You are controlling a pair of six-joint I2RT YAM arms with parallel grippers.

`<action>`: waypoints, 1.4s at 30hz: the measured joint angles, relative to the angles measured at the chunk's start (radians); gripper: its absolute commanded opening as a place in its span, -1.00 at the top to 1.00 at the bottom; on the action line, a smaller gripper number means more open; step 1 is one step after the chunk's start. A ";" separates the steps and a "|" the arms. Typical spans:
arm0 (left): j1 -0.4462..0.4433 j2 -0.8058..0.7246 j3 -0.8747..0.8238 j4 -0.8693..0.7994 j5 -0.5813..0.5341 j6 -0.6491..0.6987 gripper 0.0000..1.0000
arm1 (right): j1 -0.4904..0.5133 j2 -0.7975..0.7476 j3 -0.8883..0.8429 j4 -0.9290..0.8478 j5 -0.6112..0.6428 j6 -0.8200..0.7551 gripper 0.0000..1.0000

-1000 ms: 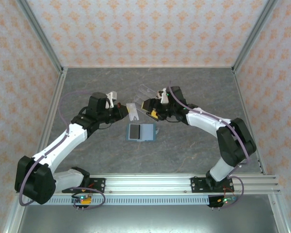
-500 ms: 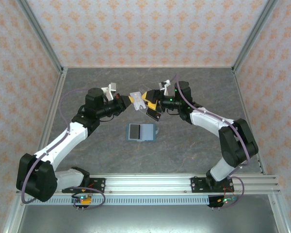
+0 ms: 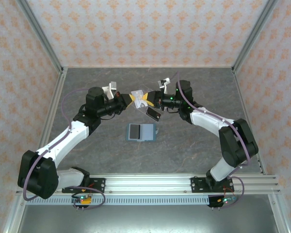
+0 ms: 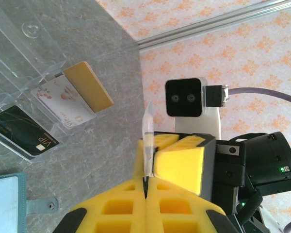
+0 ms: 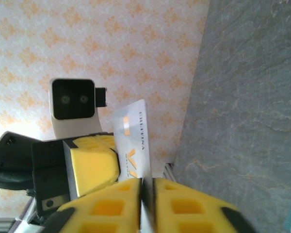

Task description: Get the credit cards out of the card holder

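Two claws on one card: the left claw point(image 3: 129, 99) and the right claw point(image 3: 144, 99) meet tip to tip in the air above the back half of the table point(image 3: 194, 145), both pinched flat on the same silver card point(image 3: 137, 94).

From the left wrist we see the left claw point(image 4: 145, 183) clamping the card point(image 4: 148, 136) edge-on, with a yellow pad point(image 4: 179, 162) of the right claw just beside it.

From the right wrist the right claw point(image 5: 145, 184) is closed tight on the lower edge of the card point(image 5: 132, 141), its orange-printed face toward the camera (lettering too small for us to read).

Card holder point(image 3: 141, 132) lies opened flat on the table, nearer the arm bases than the claws and apart from both. It is teal, with a darker panel on its left half.

Clear acrylic stand point(image 4: 24, 53) sits beyond it, carrying a tan card point(image 4: 89, 87), a white card point(image 4: 63, 99) and a black card point(image 4: 24, 136) in its tiers.
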 measured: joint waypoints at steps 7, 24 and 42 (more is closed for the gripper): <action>0.000 -0.003 0.017 -0.144 -0.074 0.064 -0.45 | 0.001 -0.056 0.142 -0.389 0.090 -0.331 1.00; 0.020 -0.045 0.064 -0.593 -0.548 0.293 -1.00 | 0.000 0.071 0.504 -1.083 0.637 -1.303 1.00; 0.035 0.072 0.086 -0.607 -0.559 0.332 -1.00 | -0.003 0.288 0.623 -1.189 0.752 -1.575 1.00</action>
